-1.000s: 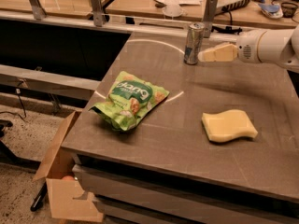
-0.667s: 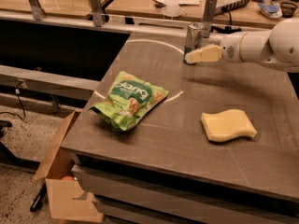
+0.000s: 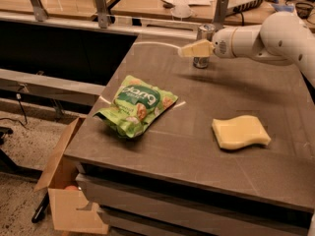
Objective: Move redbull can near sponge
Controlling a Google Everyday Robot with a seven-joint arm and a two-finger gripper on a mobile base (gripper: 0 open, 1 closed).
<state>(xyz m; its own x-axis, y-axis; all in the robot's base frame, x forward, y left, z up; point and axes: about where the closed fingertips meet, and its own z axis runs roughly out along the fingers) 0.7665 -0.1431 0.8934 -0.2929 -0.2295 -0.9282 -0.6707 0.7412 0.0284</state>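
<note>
The redbull can [image 3: 200,61] stands upright near the far edge of the dark table [image 3: 162,156]. My gripper [image 3: 184,50] reaches in from the right on the white arm and crosses in front of the can's middle, with its pale tip just left of the can. It hides the can's body, so only the top and base show. I cannot tell whether it touches the can. The pale yellow sponge [image 3: 240,132] lies flat at the right of the table, well toward the front of the can.
A green snack bag [image 3: 136,105] lies at the left-middle of the table. An open cardboard box [image 3: 64,200] sits on the floor by the table's left front corner. Metal posts [image 3: 100,6] and a wooden bench with papers stand behind the table.
The gripper has moved left across the can, so its tip now passes the can's left side. The can, sponge and bag have not moved.
</note>
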